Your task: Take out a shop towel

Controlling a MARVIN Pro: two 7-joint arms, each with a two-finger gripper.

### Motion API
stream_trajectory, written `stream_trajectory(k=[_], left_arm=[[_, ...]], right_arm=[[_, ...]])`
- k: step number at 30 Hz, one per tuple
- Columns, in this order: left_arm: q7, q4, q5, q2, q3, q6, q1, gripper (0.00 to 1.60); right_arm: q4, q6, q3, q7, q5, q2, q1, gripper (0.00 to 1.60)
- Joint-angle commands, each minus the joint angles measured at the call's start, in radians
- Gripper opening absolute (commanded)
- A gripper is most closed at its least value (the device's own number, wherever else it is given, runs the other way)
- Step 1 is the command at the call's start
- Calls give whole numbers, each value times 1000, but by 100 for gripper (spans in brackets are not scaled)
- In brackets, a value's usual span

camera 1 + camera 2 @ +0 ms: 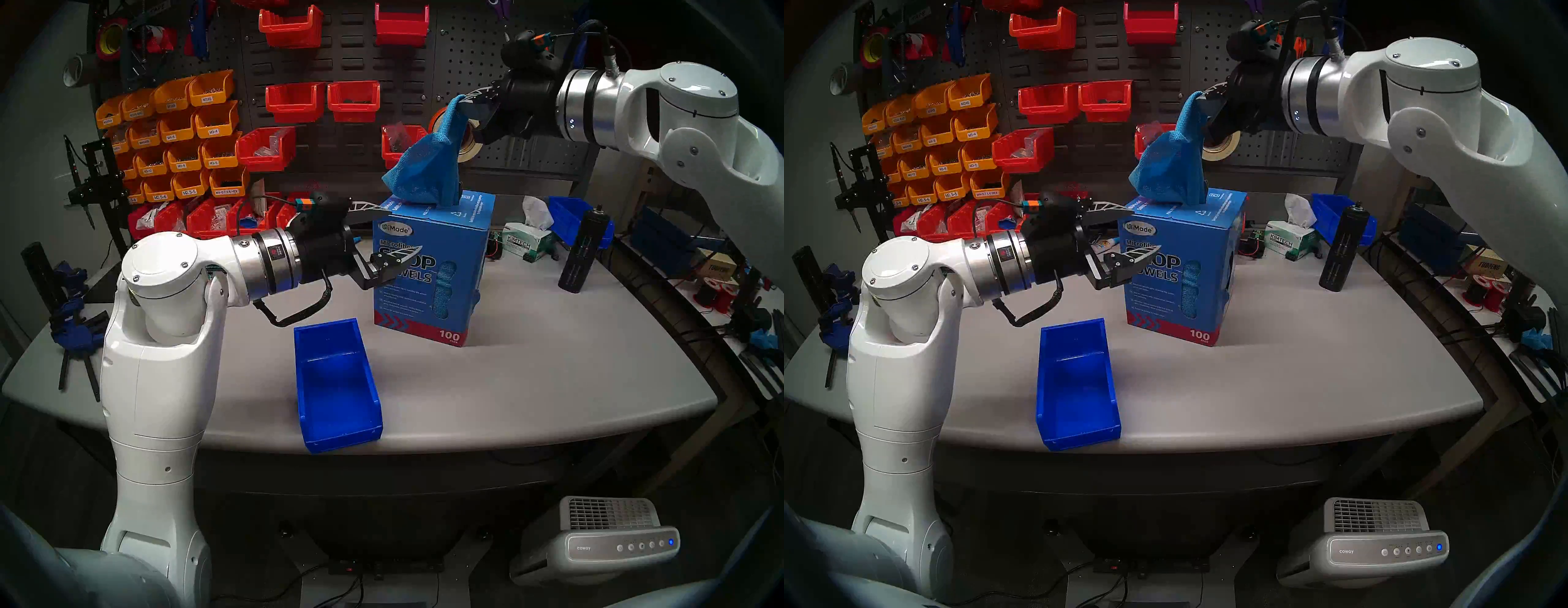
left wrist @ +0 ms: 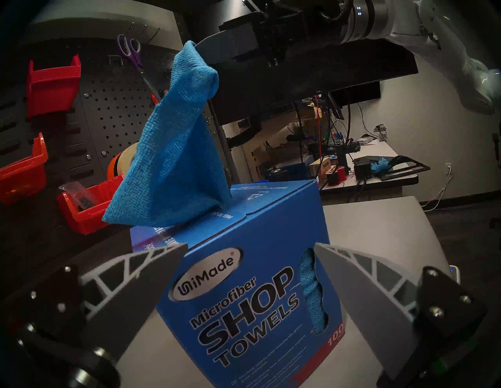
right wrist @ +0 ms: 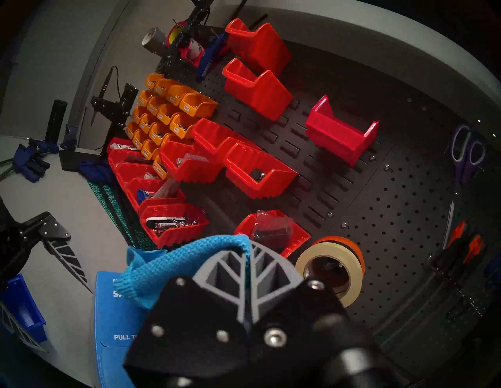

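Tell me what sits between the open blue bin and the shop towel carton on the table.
Nothing: between the blue bin and the carton only bare grey table shows, clearest in the head views.

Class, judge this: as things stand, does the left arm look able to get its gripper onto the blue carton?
Probably yes. The left gripper is open, with the blue carton between its fingers and nothing in the way.

Sky-blue woven shop towel (image 1: 424, 170); blue carton (image 1: 428, 271) with red chevron base band; deep-blue bin (image 1: 335, 382) at seven o'clock; grey tabletop (image 1: 551, 361).
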State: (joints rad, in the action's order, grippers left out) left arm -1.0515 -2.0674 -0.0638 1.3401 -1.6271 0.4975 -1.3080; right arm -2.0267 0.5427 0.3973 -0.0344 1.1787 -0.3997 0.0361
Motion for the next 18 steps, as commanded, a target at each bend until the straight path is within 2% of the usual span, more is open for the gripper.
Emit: stream_trajectory(k=[1, 18], left_arm=[[2, -23, -4, 6, 2, 2, 28, 160], [1, -18, -10, 10, -4, 4, 34, 160]], right_arm=[[16, 6, 49, -5, -12, -11, 65, 0], [87, 43, 65, -51, -36, -48, 111, 0]])
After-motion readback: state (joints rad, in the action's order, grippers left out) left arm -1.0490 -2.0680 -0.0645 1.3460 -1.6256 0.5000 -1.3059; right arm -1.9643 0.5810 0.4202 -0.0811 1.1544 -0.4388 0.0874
